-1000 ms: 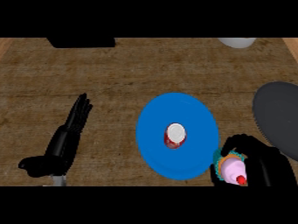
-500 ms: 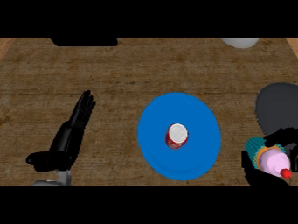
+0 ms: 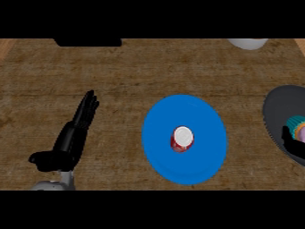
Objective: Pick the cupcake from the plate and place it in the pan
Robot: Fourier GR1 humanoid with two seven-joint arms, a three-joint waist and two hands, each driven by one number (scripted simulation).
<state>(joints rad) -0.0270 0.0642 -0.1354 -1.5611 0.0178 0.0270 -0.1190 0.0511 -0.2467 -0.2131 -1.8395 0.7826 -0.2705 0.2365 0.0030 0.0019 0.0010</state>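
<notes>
A blue plate (image 3: 201,157) lies at the counter's middle with a small red-and-white item (image 3: 182,137) on it. The cupcake (image 3: 304,129), pink frosting in a teal wrapper, shows at the right edge over the dark grey pan (image 3: 285,105). My right hand (image 3: 301,149) is curled round it, mostly cut off by the view's edge. My left hand (image 3: 77,128) rests at the left of the plate, fingers straight and pointing away from me, holding nothing.
A white bowl (image 3: 248,43) sits at the far right edge of the counter. A black object (image 3: 88,42) lies at the far left. Wooden borders run down both sides.
My right hand has carried the cupcake to the right, from beside the plate's lower right rim to over the pan. The left hand stays put.
</notes>
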